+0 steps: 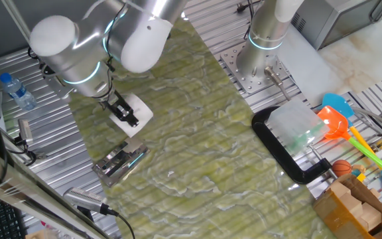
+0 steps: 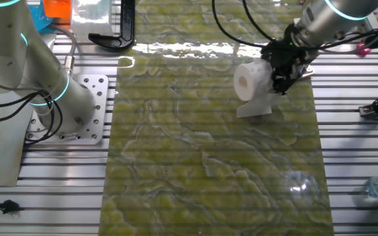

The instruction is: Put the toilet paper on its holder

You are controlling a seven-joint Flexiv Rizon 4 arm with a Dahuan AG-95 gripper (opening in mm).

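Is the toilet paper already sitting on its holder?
No: the toilet paper is at the gripper, apart from the holder lying on the table.

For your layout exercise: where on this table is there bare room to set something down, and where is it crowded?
Bare: the green mat's middle, between the holder and the black clamp. Crowded: around the hand at the toilet paper, and the toy corner beyond the clamp.

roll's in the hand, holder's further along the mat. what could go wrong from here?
1. A loose tail hangs off the roll onto the mat; it may drag or snag.
2. The hand grips soft paper, so the roll could deform or slip.
3. The holder looks unfixed; threading the core could push it away.
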